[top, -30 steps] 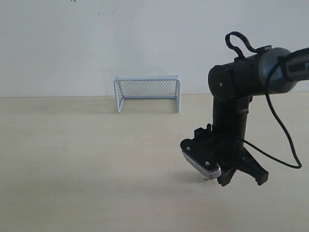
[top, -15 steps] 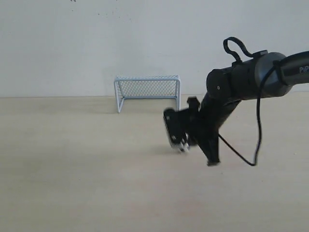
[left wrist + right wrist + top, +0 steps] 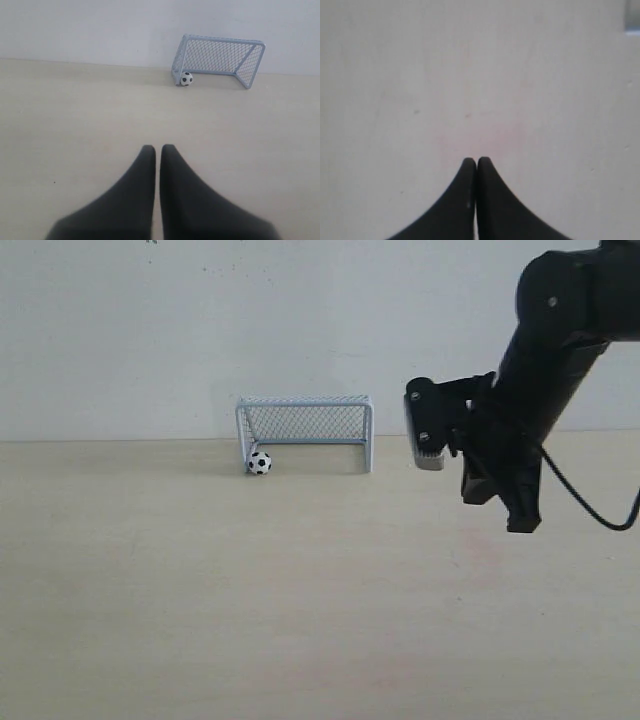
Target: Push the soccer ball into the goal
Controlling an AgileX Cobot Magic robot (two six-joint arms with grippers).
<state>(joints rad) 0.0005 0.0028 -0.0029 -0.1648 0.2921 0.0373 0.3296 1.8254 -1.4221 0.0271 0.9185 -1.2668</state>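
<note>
The soccer ball (image 3: 259, 463) rests on the table at the goal's (image 3: 305, 430) left post, just inside its mouth. The left wrist view shows the same: the soccer ball (image 3: 186, 79) sits against the near post of the goal (image 3: 217, 59). My right gripper (image 3: 521, 522) hangs raised above the table, well to the right of the goal, shut and empty. Over bare table, the right gripper (image 3: 477, 161) has its fingers pressed together. My left gripper (image 3: 158, 149) is shut, empty and far back from the ball. The exterior view does not show it.
The pale wooden table (image 3: 200, 590) runs back to a white wall (image 3: 150, 330) just behind the goal. A faint pink mark (image 3: 485, 135) lies on the table beyond the right fingertips.
My right arm swung from low over the table up and to the right. The ball, hidden before, now lies at the goal's left post.
</note>
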